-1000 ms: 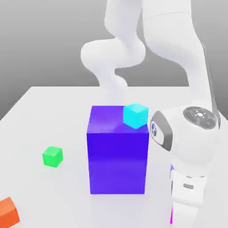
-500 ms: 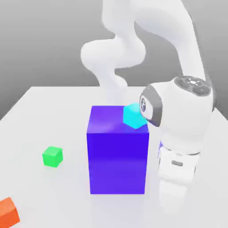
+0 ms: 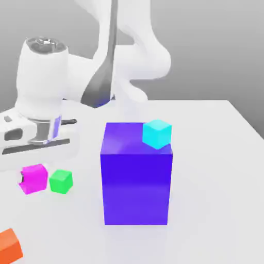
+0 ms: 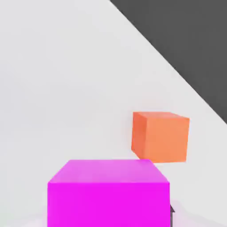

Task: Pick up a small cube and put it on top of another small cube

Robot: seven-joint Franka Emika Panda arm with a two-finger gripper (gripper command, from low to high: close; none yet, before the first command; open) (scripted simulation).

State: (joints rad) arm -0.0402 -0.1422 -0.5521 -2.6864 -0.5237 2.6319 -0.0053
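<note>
Gripper fingers clamp the small magenta-pink cube at the exterior view's left, just beside the green cube. Lower left, an orange cube sits on the white table. Rightward, a cyan cube tops the big blue block.

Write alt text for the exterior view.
A white robot arm holds a pink cube in its gripper, beside a small green cube on a white table. A tall blue block carries a cyan cube.
</note>
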